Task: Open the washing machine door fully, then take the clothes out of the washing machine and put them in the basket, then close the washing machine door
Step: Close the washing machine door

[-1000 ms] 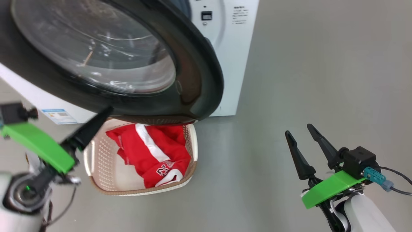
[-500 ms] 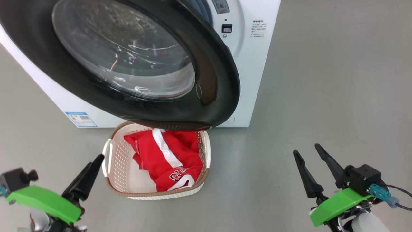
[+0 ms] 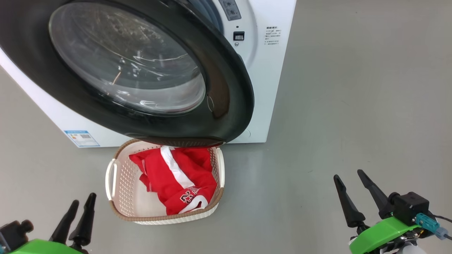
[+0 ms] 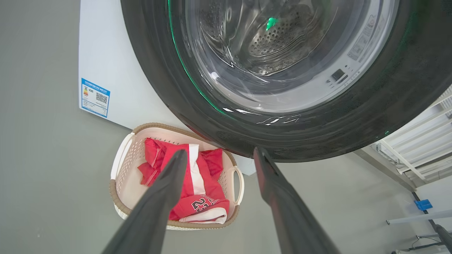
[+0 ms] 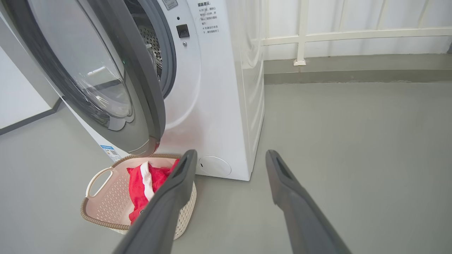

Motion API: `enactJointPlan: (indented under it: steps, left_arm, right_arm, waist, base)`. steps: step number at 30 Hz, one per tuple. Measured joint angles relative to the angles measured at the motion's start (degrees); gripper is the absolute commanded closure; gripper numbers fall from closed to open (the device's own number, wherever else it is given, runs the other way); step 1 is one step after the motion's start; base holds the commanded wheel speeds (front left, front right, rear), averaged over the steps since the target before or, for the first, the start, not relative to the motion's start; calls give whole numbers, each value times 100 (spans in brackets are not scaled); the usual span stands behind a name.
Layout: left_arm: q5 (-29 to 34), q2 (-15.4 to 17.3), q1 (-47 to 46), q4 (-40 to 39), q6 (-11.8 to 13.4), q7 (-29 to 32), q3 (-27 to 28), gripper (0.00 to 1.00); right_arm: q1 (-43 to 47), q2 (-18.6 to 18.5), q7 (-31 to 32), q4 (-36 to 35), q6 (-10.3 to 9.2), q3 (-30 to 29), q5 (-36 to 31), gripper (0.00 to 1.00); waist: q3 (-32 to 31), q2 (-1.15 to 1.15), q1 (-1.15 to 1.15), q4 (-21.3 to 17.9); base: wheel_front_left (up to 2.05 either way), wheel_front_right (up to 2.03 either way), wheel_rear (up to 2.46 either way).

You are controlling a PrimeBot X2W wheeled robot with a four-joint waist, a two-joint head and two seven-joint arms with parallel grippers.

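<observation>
Your left end effector (image 3: 83,198), released and empty, seems nearer the door (image 3: 229,106), which stands open ahead and above it; right end effector (image 3: 348,174) is released too

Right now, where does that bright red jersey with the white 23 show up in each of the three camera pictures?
Head view: the bright red jersey lies low, left of centre, in the cream perforated plastic basket.
Left wrist view: lower left, in that basket.
Right wrist view: lower left, in that basket.
Shared landmark: the small blue label on the white washing machine front.
</observation>
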Motion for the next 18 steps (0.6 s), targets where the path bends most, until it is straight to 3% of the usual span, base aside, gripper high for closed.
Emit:
enactJointPlan:
  steps: [4, 7, 11, 18]
  left_arm:
    - [320, -118, 0, 230, 0, -122, 204, 0]
    - [697, -328, -1, 283, -1, -124, 694, 0]
    - [1639, -753, 87, 286, -1, -125, 1408, 0]
    - [3397, -1295, 496, 160, -1, -125, 2042, 0]
  right_arm:
    - [3, 19, 0, -27, 0, -93, 0, 0]
    - [3, 24, 0, -44, 0, -151, 0, 0]
    - [3, 43, 0, -52, 0, -186, 0, 0]
    - [6, 81, 0, -54, 0, -230, -1, 0]
  waist:
    - [32, 0, 0, -24]
    - [53, 0, 0, -30]
    - [67, 0, 0, -56]
    - [59, 0, 0, -89]
  base:
    - [0, 0, 0]
    - [0, 0, 0]
    - [0, 0, 0]
    - [0, 0, 0]
